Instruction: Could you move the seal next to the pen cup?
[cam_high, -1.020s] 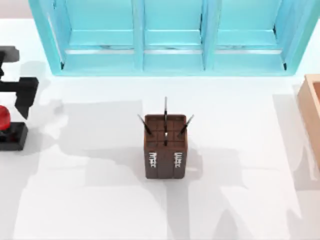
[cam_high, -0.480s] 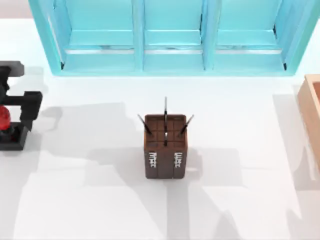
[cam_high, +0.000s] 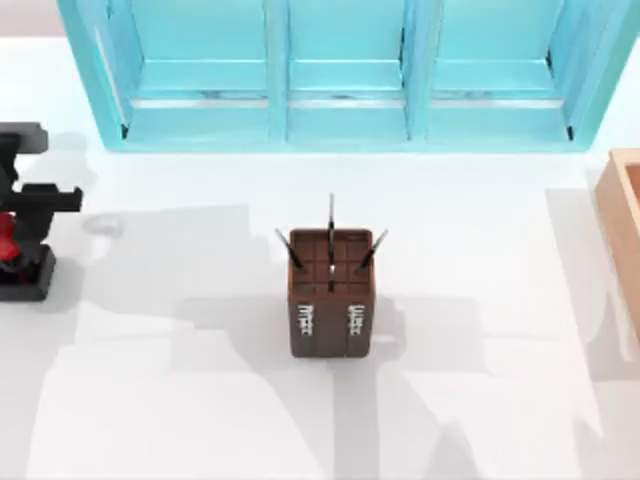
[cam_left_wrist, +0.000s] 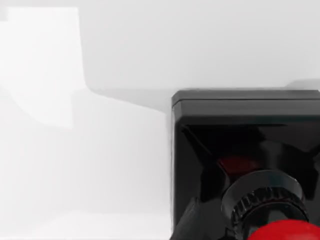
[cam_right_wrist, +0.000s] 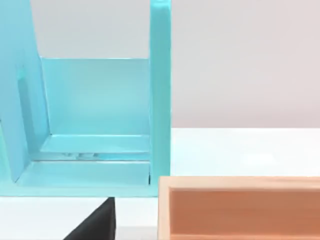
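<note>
The seal (cam_high: 14, 262) sits at the far left edge of the white table (cam_high: 480, 400), well apart from the pen cup (cam_high: 331, 292). It has a glossy red round knob, a ribbed dark collar below it, and a flat black square base with sharp corners; the left wrist view shows the same block (cam_left_wrist: 240, 150) close up, its top shiny enough to reflect the red knob.

The left gripper (cam_high: 12, 218) hangs directly over the seal, its blocky black body reaching in from the left edge. Whether its fingers are spread or closed on the knob cannot be told.

The pen cup is a tall dark-brown square box at the table's centre, with a grid-divided top, thin dark pens sticking out, and white markings on its front.

A glossy turquoise shelf (cam_high: 340, 70) with three bays lines the far side. A tan wooden tray (cam_high: 622, 230) lies at the right edge.
</note>
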